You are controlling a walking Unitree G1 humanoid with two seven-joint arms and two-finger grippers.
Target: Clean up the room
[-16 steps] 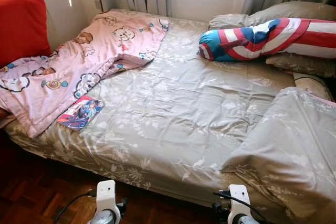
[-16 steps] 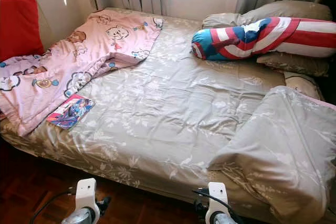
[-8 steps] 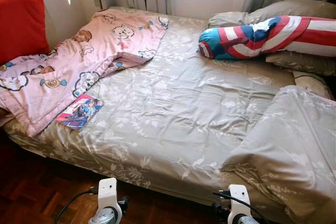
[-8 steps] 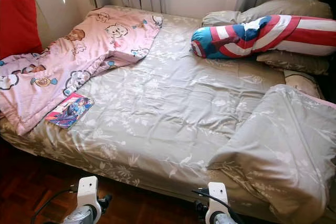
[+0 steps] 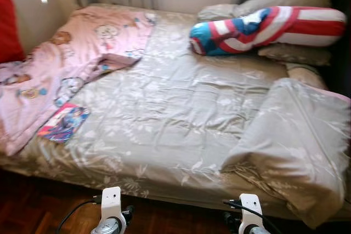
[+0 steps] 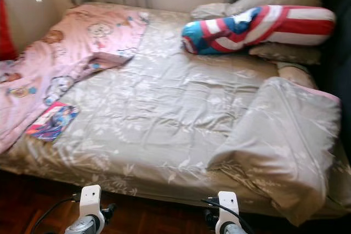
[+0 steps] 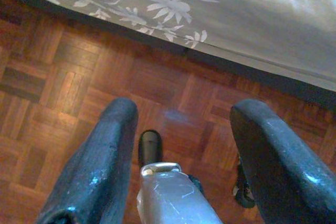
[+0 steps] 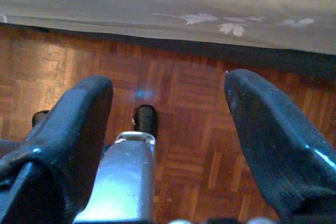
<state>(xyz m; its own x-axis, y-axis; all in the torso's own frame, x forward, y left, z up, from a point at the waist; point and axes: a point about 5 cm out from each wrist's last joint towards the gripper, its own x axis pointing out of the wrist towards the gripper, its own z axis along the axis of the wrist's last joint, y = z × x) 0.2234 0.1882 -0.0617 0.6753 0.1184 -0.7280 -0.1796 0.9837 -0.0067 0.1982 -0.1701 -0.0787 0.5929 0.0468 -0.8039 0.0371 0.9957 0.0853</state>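
Pink cartoon-print blanket [image 5: 66,64] lies crumpled over the bed's far-left part, well ahead of and left of the left gripper [image 7: 184,156]. Soft, light, floppy; it will drape and drag, so a corner or the folded edge nearest the bed centre looks the best pinch point. A thin colourful book [image 5: 62,123] sits just beside the blanket's near edge, ahead-left of the left gripper; stiff, flat, light, probably slick-covered, so likely needs an edge grab or a slide to the mattress rim. The grey floral folded duvet [image 5: 296,135] is ahead-right of the right gripper [image 8: 168,145]; bulky, soft, heavier, a two-gripper job by judgement. The red-white-blue star bolster pillow [image 5: 263,28] lies far ahead of the right gripper against grey pillows [image 5: 285,1]; squashy, easy to pinch at an end. Both grippers hang low over the parquet floor [image 7: 63,77] near the grey floral bedsheet [image 5: 164,108] edge, fingers spread wide, holding nothing. Head views are blurred.
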